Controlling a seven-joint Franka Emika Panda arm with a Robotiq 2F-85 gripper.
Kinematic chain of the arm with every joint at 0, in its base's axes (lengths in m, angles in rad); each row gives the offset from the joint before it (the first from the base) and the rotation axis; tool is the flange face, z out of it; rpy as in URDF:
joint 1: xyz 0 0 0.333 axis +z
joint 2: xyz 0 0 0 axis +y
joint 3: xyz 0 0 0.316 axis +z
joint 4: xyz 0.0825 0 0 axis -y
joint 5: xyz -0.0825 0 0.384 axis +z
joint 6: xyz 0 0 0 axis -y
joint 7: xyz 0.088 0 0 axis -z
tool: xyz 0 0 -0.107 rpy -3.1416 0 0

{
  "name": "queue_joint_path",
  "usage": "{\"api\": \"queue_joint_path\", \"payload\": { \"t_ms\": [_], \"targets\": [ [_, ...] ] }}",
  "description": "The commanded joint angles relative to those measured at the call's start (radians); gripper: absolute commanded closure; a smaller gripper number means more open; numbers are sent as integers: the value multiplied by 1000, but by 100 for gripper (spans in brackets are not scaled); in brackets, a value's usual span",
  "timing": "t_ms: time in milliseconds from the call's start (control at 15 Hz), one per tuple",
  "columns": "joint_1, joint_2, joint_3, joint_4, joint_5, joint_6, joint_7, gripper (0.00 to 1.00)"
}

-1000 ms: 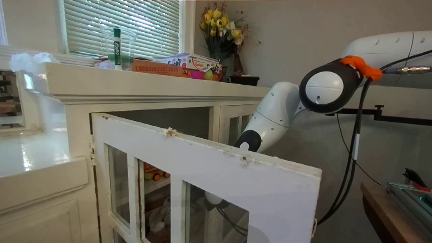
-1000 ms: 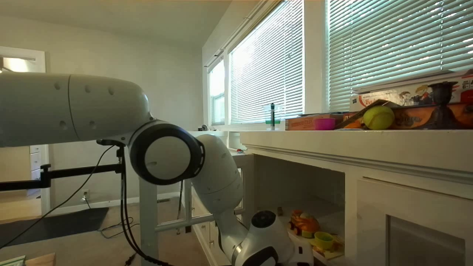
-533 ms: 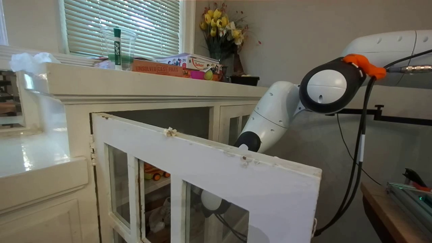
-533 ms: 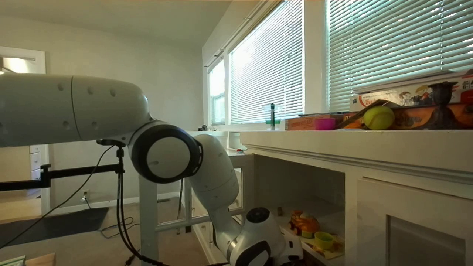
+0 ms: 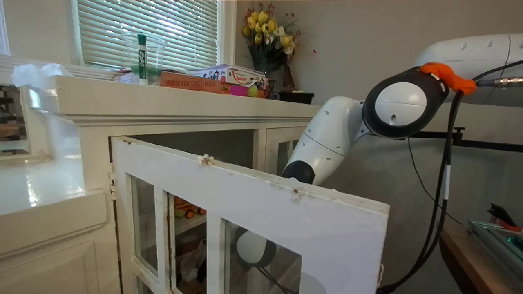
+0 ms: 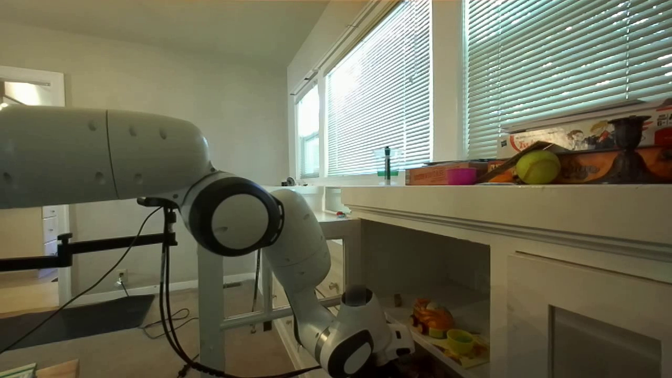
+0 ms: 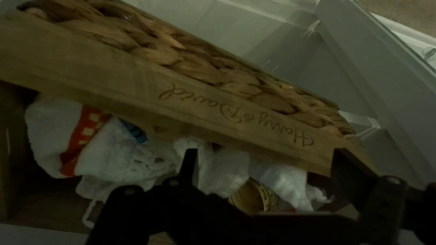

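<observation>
Wooden box (image 7: 204, 114) (lettered), white cloths (image 7: 119, 160) inside, gripper (image 7: 265, 151) near

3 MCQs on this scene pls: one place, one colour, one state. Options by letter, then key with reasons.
1. Where do the white cloths lie?
A) On the floor
B) In the wooden box
C) On the windowsill

2. In an exterior view, what colour is the cap of the upright marker?
A) Green
B) Orange
C) Pink

3. How does the gripper stand?
A) Shut on a cloth
B) Shut and empty
C) Open, holding nothing

Key:
1: B, the wrist view shows the cloths inside the box whose rim reads "Harry & David".
2: A, the cap shows green at the marker's top end.
3: C, the fingers stand wide apart in the wrist view, with nothing clamped between them.
</observation>
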Motion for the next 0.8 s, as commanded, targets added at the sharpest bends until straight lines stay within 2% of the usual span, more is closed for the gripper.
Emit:
{"api": "queue_joint_path", "payload": {
  "t_ms": [0,267,667,733],
  "targets": [
    [22,13,-14,51,-20,-8,-8,0],
    [39,16,-16,59,-26,44,-19,0],
    [37,14,-9,55,-30,47,-24,0],
    [37,14,-9,56,-30,46,-24,9]
  ]
}}
